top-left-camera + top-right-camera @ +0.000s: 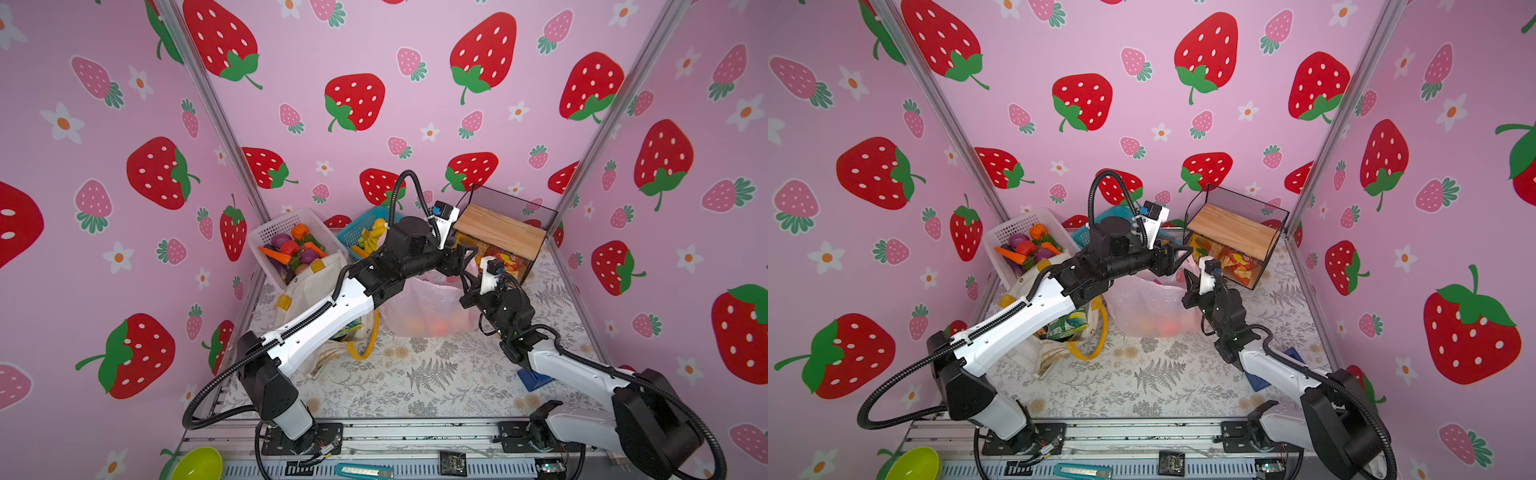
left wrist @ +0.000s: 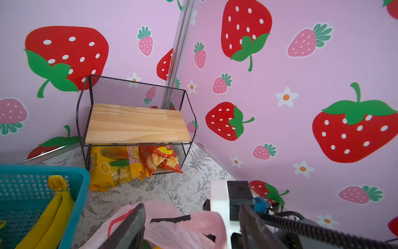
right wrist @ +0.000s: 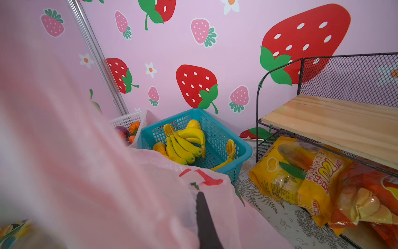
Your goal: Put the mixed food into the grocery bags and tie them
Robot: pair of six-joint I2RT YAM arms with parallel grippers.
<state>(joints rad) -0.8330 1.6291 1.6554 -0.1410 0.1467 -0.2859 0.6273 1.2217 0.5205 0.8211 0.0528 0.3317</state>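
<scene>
The thin pink plastic bag (image 1: 428,307) (image 1: 1142,303) stands mid-table with orange fruits (image 1: 440,326) showing through it. My left gripper (image 1: 466,255) (image 1: 1177,254) (image 2: 191,217) hovers open over the bag's top, and a pink handle loop (image 2: 185,228) lies loose between its fingers. My right gripper (image 1: 467,291) (image 1: 1188,286) (image 3: 197,200) is shut on the bag's plastic (image 3: 107,183), which drapes over most of the right wrist view. The white tote (image 1: 311,286) (image 1: 1021,291) with yellow handles lies under the left arm, with a green snack packet (image 1: 1067,326) in its mouth.
A white basket (image 1: 270,232) of vegetables and a blue basket (image 1: 353,232) (image 3: 237,148) of bananas stand at the back. A wire shelf (image 1: 498,232) (image 2: 137,122) with a wooden board holds large snack bags (image 2: 133,163) beneath, close behind both grippers. A blue block (image 1: 534,380) lies under the right arm.
</scene>
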